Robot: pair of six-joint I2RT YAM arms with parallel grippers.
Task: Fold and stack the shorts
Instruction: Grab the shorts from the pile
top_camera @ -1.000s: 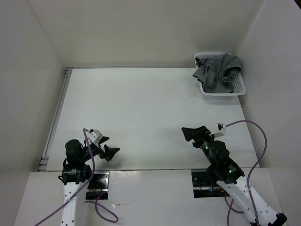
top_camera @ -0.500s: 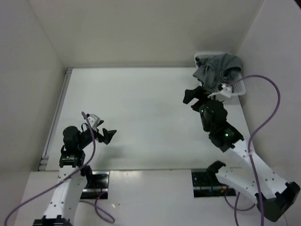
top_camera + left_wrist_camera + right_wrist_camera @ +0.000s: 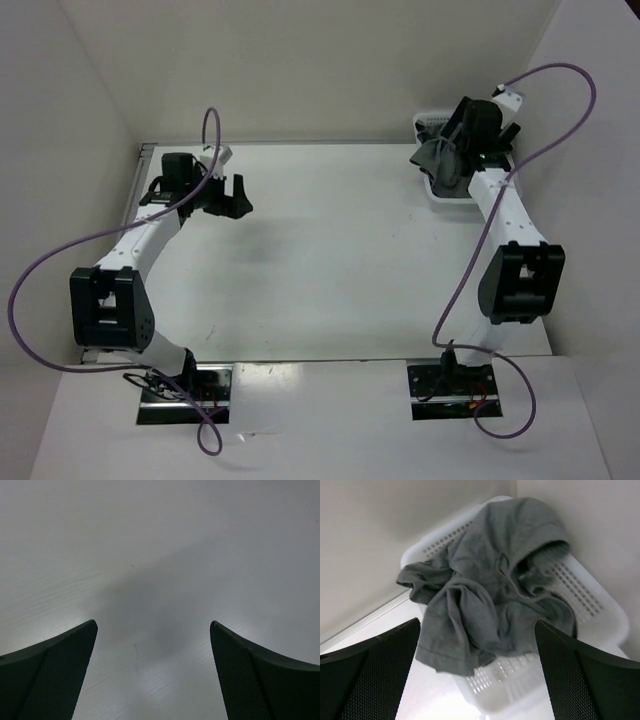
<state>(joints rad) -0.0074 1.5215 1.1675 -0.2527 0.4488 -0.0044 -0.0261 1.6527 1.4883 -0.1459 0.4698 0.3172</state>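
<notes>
Both jaws gape empty; the shorts [image 3: 485, 590] lie bunched in the basket [image 3: 587, 597], long axis indiscernible.

The basket [image 3: 600, 611] sits in the far right corner of the bench [image 3: 330, 250]. The shorts [image 3: 490, 595] lie heaped in it, and one part hangs out over its left rim toward the bench. The right hand [image 3: 476, 624] hangs above the shorts, apart from them, with one finger to each side. The left hand [image 3: 153, 622] hangs over bare bench near the far left corner, well apart from the basket. Both arm bases stand at the near edge.
</notes>
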